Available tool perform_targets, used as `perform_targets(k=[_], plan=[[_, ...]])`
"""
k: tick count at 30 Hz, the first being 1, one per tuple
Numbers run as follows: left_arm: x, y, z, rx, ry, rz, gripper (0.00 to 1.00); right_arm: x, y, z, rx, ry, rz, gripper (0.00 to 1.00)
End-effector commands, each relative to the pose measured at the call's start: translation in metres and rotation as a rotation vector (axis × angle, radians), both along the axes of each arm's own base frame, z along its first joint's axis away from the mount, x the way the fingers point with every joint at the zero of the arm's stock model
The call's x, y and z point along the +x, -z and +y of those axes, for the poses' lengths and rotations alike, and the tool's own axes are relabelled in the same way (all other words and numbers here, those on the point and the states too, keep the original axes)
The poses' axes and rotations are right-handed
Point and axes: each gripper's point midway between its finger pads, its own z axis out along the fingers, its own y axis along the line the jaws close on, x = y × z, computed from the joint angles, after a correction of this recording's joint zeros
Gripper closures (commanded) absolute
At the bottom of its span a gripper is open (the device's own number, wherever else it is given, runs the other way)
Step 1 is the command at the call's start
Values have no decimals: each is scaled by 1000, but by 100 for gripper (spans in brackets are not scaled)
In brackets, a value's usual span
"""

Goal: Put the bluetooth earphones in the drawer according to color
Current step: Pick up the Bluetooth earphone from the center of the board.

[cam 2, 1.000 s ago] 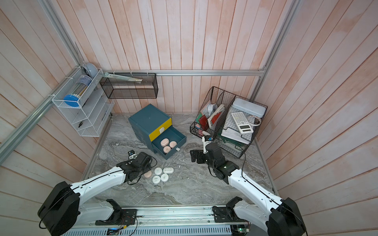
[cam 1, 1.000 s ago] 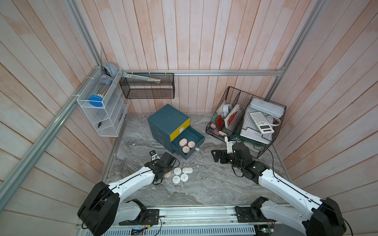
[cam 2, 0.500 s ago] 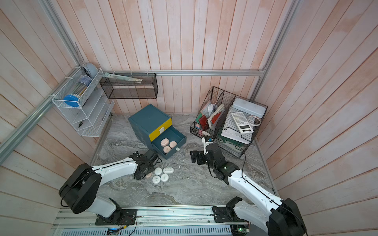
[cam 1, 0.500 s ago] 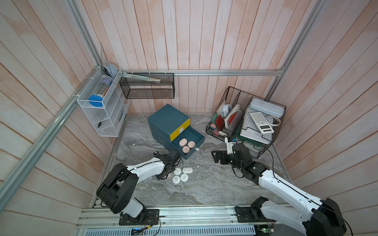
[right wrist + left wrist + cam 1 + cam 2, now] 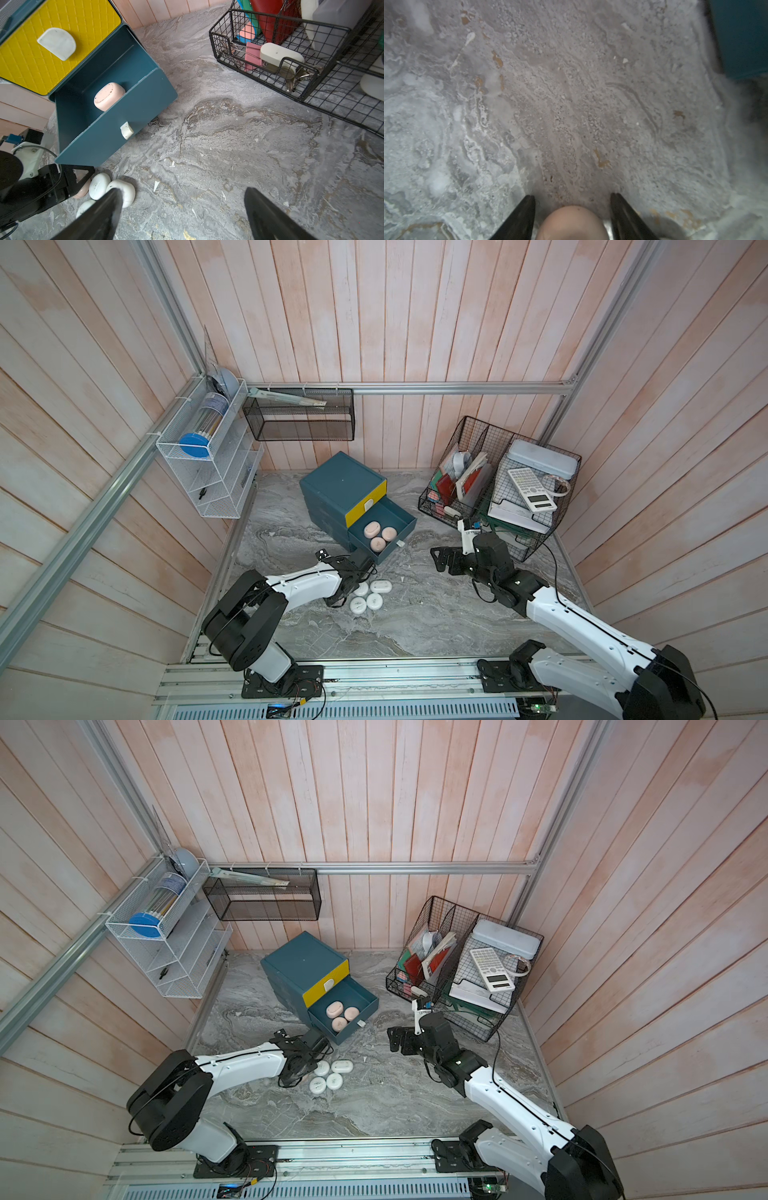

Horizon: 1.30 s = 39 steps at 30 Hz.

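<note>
A: Our left gripper (image 5: 572, 197) sets a finger either side of the pink case (image 5: 572, 224), both close. We can't tell whether they press it.
B: We judge it light, hard and slippery, so we grip across the middle of its rounded sides.
A: It lies toward the near left of the surface (image 5: 415, 614), with white cases (image 5: 381, 586) just beside it.
B: Farther back, the open drawer (image 5: 99, 141) holds three pink cases (image 5: 372, 529). Our right gripper (image 5: 182, 193) stands spread and empty.

Both top views stared steeply down over the whole tabletop (image 5: 415, 626); wrist views hovered close above it, the right one sharing the open drawer (image 5: 99, 133).
</note>
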Motion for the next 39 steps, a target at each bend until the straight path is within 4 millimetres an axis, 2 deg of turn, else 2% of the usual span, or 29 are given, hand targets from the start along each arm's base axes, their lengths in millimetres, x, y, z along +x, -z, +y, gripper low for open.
perform_targets(k=[1, 3, 11, 13, 16, 18, 25, 28, 32, 39], plan=[[-13, 17, -13, -60, 2, 71, 42, -1, 1, -1, 6, -2, -5, 2], [-12, 17, -14, -68, 3, 66, 48, -1, 1, -1, 6, -4, -5, 2], [-11, 2, -10, -60, -7, 24, 50, 2, 0, 2, 10, -12, -4, 2], [-12, -1, -8, -57, -8, 23, 47, 2, 1, 3, 9, -14, 0, 2], [-18, -1, -8, -71, -9, 40, 33, 2, 0, 3, 9, -13, -1, 2], [-23, 0, -11, -88, -4, 48, 27, 2, 1, 2, 8, -12, -1, 2], [-34, 6, -15, -86, 1, 74, 25, 1, 4, 3, 10, -14, 3, 2], [-33, 10, -12, -67, -5, 71, 28, 1, 5, 3, 11, -14, 1, 2], [-32, 14, -19, -90, -1, 80, 34, 1, 7, 3, 9, -18, 8, 2], [-29, 6, -18, -94, -10, 53, 45, 3, 4, 4, 12, -19, 4, 2]])
